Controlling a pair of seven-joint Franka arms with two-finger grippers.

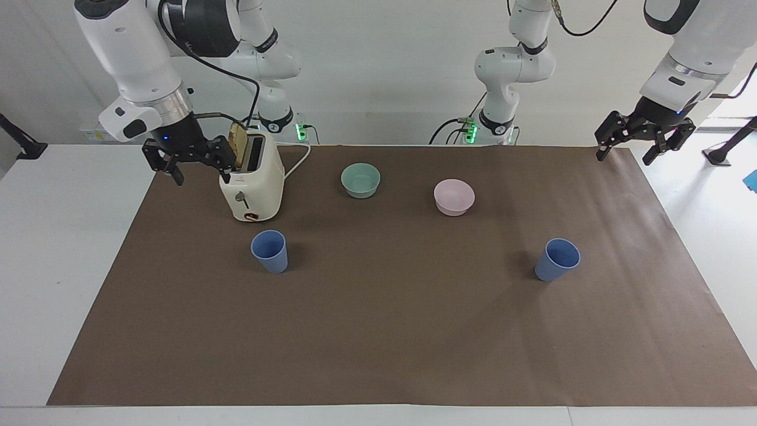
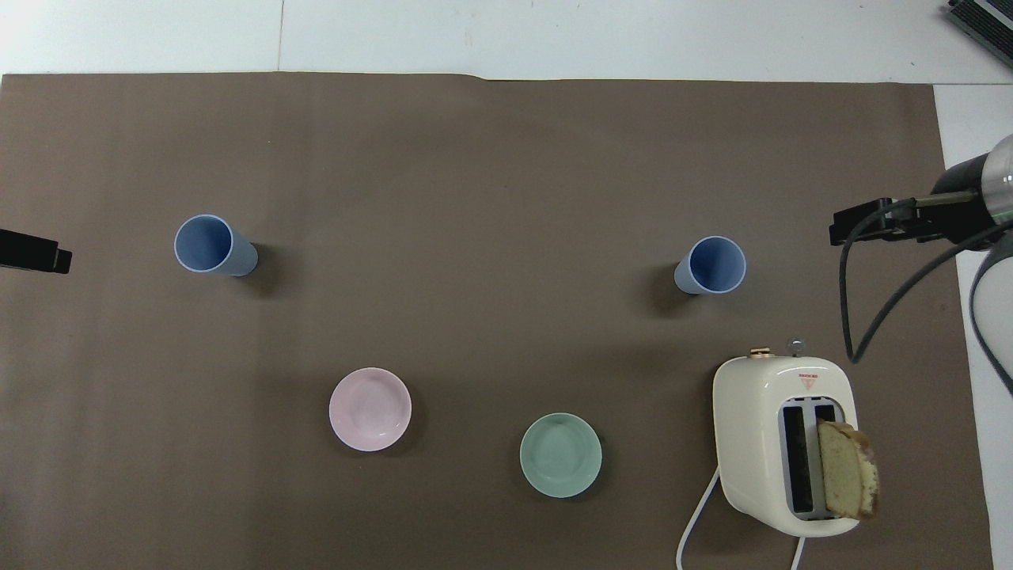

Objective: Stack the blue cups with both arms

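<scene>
Two blue cups stand upright and apart on the brown mat. One cup (image 1: 270,251) (image 2: 711,265) is toward the right arm's end, just farther from the robots than the toaster. The other cup (image 1: 557,260) (image 2: 214,245) is toward the left arm's end. My right gripper (image 1: 200,171) (image 2: 859,224) is open and empty, raised beside the toaster over the mat's edge. My left gripper (image 1: 626,152) is open and empty, raised over the mat's corner at its own end; only its tip (image 2: 36,253) shows in the overhead view.
A cream toaster (image 1: 251,183) (image 2: 783,443) with a bread slice (image 2: 847,471) sticking up stands next to the right gripper. A teal bowl (image 1: 360,180) (image 2: 560,454) and a pink bowl (image 1: 453,197) (image 2: 369,408) sit nearer to the robots than the cups.
</scene>
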